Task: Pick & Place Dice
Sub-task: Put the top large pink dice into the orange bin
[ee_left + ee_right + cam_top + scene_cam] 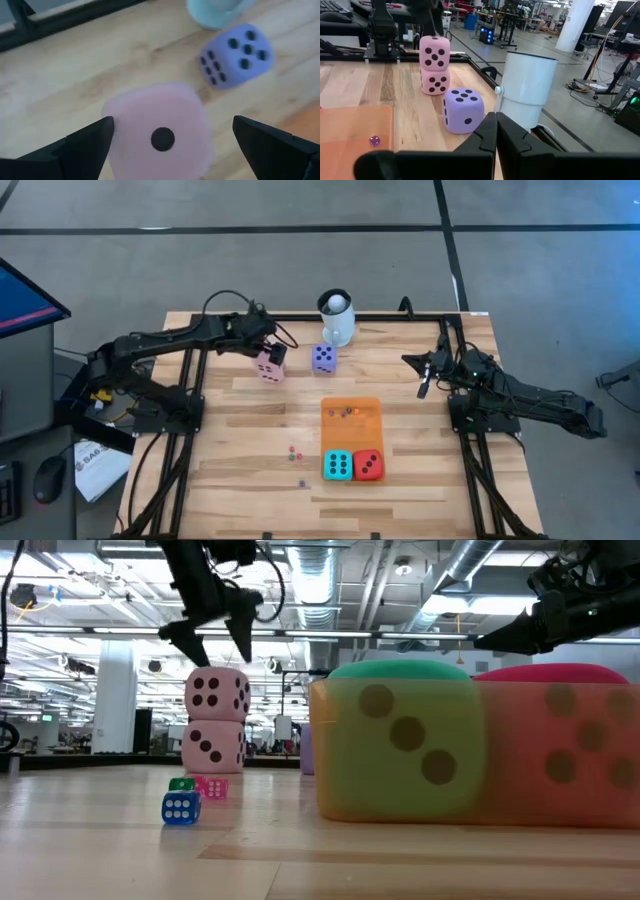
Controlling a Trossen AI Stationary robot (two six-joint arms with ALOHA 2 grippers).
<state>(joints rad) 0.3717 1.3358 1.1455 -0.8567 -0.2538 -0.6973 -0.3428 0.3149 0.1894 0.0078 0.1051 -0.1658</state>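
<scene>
Two pink dice stand stacked, the upper one (215, 693) resting on top of the lower one (213, 747), at the table's far left-middle (270, 366). My left gripper (213, 640) hangs open just above the stack. Its fingers stand apart on either side of the upper die's one-pip top (160, 137) and touch nothing. A purple die (323, 358) sits on the wood to the right of the stack. A teal die (337, 465) and a red die (368, 465) sit in the near end of the orange bin (351, 420). My right gripper (424, 388) waits shut above the table's right side.
A white mug holding a ball (337, 320) stands at the far edge, behind the purple die. Tiny dice lie on the wood left of the bin (293, 450), among them a blue one (181, 808). A few small pieces lie in the bin's far end (345, 412).
</scene>
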